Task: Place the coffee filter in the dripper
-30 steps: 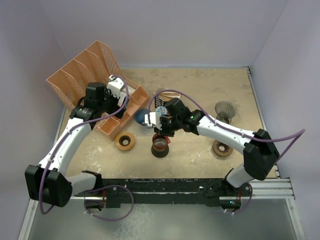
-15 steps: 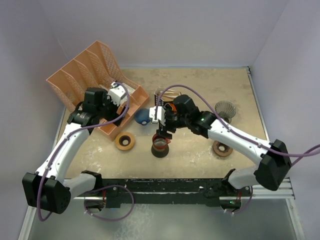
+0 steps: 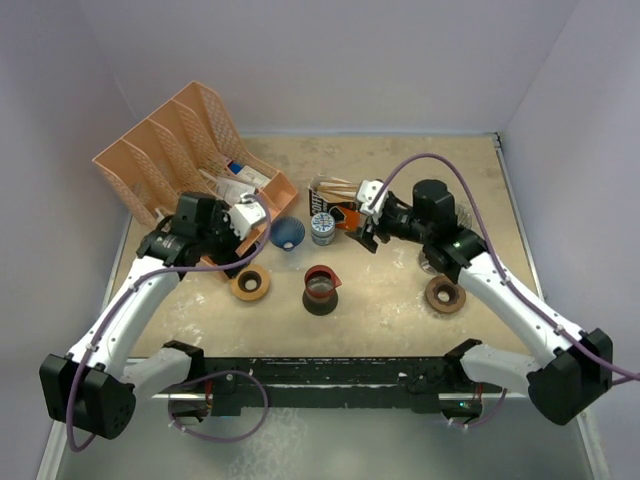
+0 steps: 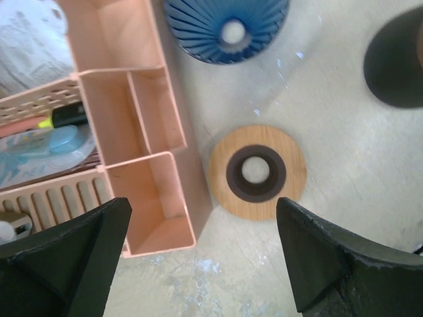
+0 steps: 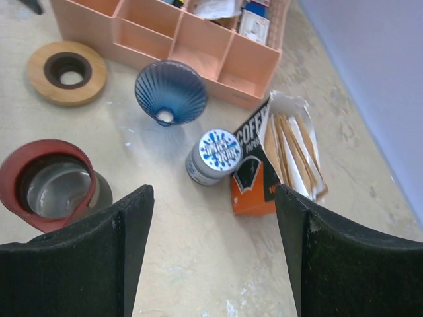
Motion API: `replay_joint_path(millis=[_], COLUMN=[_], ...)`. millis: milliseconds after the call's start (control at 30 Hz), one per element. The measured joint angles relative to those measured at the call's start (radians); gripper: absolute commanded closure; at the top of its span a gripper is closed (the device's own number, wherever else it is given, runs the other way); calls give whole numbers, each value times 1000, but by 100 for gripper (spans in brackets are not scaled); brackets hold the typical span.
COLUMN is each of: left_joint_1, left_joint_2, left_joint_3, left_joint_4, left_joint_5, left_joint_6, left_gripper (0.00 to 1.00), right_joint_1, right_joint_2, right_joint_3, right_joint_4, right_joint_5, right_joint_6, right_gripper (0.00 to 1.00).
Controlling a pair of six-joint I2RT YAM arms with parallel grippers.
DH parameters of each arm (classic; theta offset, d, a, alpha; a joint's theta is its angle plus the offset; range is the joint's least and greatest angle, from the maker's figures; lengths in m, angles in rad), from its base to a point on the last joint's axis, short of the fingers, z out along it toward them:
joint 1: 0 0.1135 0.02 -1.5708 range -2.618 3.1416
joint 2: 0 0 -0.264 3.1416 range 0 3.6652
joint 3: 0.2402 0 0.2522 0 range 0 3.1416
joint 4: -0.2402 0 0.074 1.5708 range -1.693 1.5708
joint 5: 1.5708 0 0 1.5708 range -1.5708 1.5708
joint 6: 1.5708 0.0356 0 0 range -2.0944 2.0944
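From above, the task stands barely begun: the paper coffee filters (image 3: 331,189) sit in their opened pack (image 3: 344,212) at mid-desk (image 3: 420,165), and the blue ribbed dripper (image 3: 288,233) nearby holds none. Drawing a filter out and seating it in the cone is all left to do. The right claw (image 3: 360,228) hangs just beside the pack, touching nothing that can be made out. The left wrist camera shows the left claw (image 4: 203,218) spread wide and empty above a wooden ring (image 4: 256,173) and the edge of a peach desk organiser (image 4: 152,132), with the dripper beyond. The right wrist camera shows its own claw likewise gaping, nothing gripped, with the filters, a small tin (image 5: 213,155) and the dripper ahead on the desk.
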Motion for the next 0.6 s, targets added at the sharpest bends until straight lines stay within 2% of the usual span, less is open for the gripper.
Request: replay_joint_path(millis=[333, 600], left_joint_1=[-97, -107], left_joint_2=[2, 87], left_joint_3=[-89, -146], left_joint_4=[-115, -171], left_joint_5=[60, 109], left_joint_6=[240, 509], left_gripper=[12, 17], right_joint_1=[-233, -263], right_joint_2=[-45, -38], right_joint_3=[-72, -72], right_joint_4=[60, 68], right_joint_5=[-31, -48], right_joint_6=[77, 88], right_gripper=[23, 23])
